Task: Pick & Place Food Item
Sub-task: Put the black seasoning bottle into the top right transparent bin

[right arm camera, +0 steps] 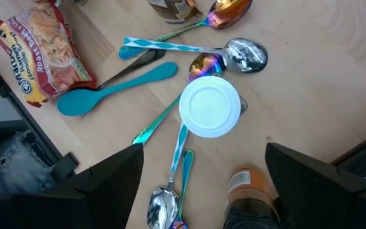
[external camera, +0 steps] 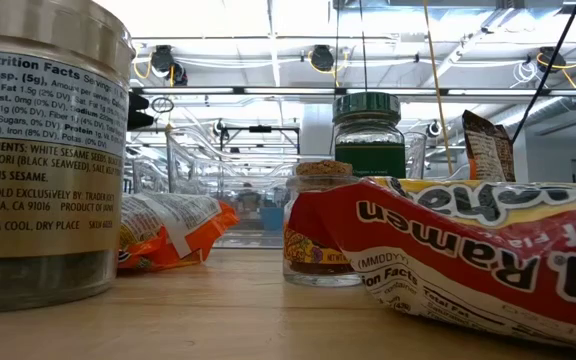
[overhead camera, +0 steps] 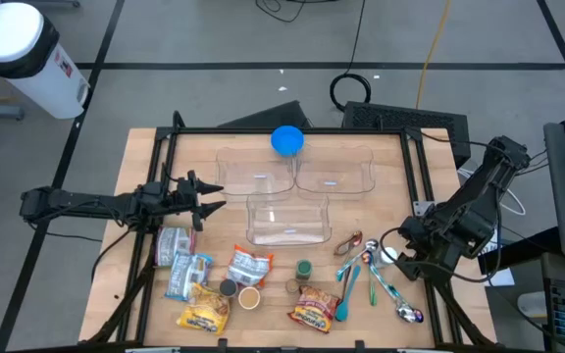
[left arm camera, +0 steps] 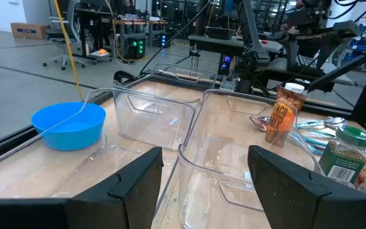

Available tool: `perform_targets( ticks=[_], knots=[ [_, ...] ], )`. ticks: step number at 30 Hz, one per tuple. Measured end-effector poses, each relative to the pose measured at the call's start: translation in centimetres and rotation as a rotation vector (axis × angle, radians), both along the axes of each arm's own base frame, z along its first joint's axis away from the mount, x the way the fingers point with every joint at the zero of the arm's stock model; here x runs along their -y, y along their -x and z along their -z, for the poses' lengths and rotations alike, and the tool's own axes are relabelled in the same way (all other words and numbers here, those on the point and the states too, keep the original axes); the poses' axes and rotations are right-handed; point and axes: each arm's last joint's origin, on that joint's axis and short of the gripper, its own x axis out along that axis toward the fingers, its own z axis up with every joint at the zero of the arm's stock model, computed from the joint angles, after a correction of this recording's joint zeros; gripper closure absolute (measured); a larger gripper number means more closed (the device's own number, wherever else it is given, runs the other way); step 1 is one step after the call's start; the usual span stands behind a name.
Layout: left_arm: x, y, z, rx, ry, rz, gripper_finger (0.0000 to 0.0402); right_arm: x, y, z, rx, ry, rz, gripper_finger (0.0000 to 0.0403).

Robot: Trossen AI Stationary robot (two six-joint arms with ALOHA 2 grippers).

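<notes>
Left gripper hovered over the table's left side, just left of the front clear bin, fingers partly open, nothing between them. That bin was the landmark: rigid transparent plastic, rectangular, rounded corners, empty. Two more clear bins sat just behind it, and a round blue plastic bowl behind those.

Food items lay in front of the landmark bin, none picked up. To its front-left: a crinkly silver-blue pouch, a yellow-orange snack bag and a red-and-white ramen packet, all glossy film. Directly in front: a small glass spice jar with green lid, cylindrical, and another ramen packet, red and yellow with printed noodles.

Front-right of the bin: a loose pile of spoons, some teal plastic, some shiny iridescent metal, plus a round white lid.

Right gripper hung above that spoon pile, well right of the bin, fingers apart and empty.
</notes>
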Motion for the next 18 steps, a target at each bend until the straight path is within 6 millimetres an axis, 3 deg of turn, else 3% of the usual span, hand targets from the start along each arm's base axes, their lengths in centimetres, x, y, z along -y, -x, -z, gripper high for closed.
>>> perform_targets(
  ticks=[18],
  knots=[
    [0.0, 0.0, -0.01, 0.0, 0.0, 0.0, 0.016, -0.08, 0.08, 0.02, -0.03, -0.026, -0.002, 0.0083]
  ],
)
